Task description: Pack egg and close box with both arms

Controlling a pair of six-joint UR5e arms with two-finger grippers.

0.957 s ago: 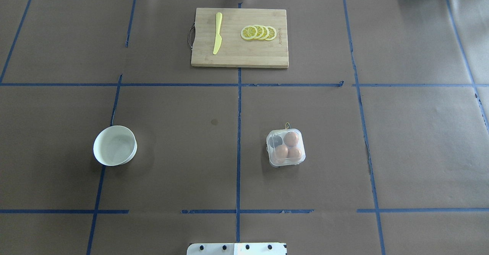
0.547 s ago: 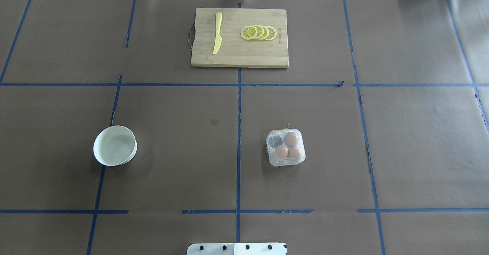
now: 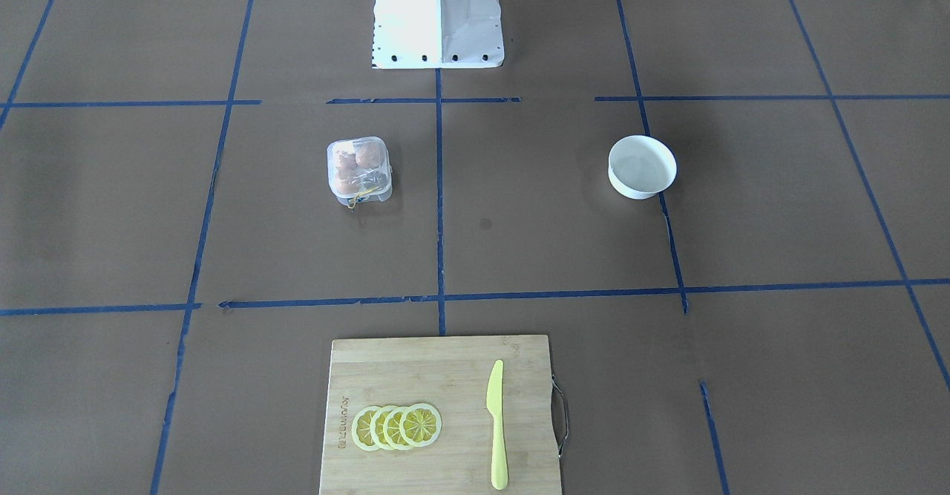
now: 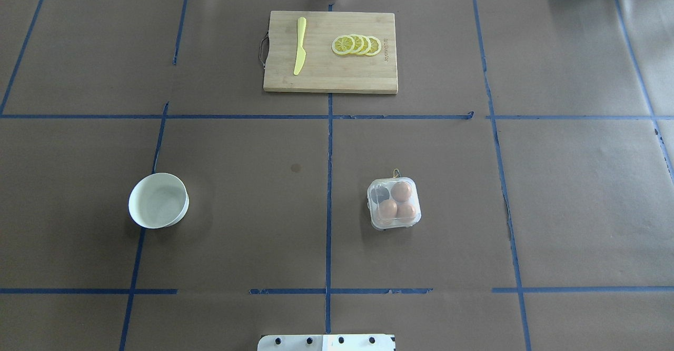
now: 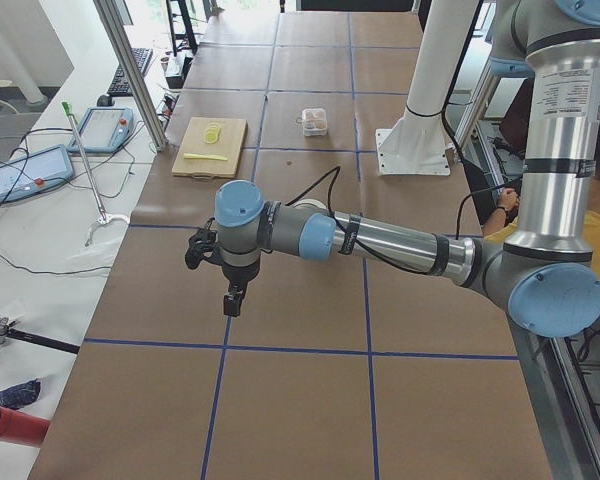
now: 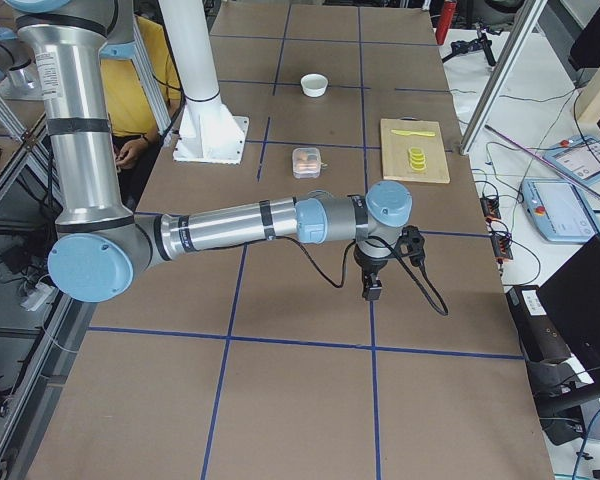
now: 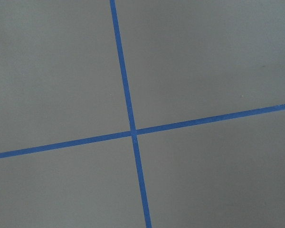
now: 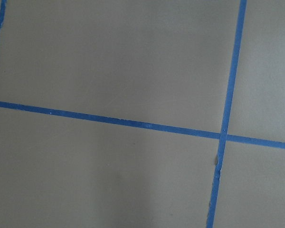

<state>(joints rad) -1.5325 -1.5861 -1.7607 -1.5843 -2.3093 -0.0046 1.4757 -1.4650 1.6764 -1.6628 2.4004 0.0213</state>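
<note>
The box (image 4: 394,203) looks shut, keeping three eggs (image 4: 402,190) safe. The left hand (image 5: 233,300) and right hand (image 6: 372,290) hang clear of it; open or closed, I cannot tell.

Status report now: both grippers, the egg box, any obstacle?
Left gripper and right gripper hang far off, state unclear. Small clear plastic egg box: three tan eggs inside, untouched. Round white bowl well aside.

A robotics lab: a paper-covered table (image 4: 237,209) gridded with blue tape (image 4: 329,146), an aluminium post (image 5: 130,70) at eleven o'clock in the left side view, and teach pendants (image 5: 25,172) on a white bench (image 5: 40,230) at nine o'clock.
</note>
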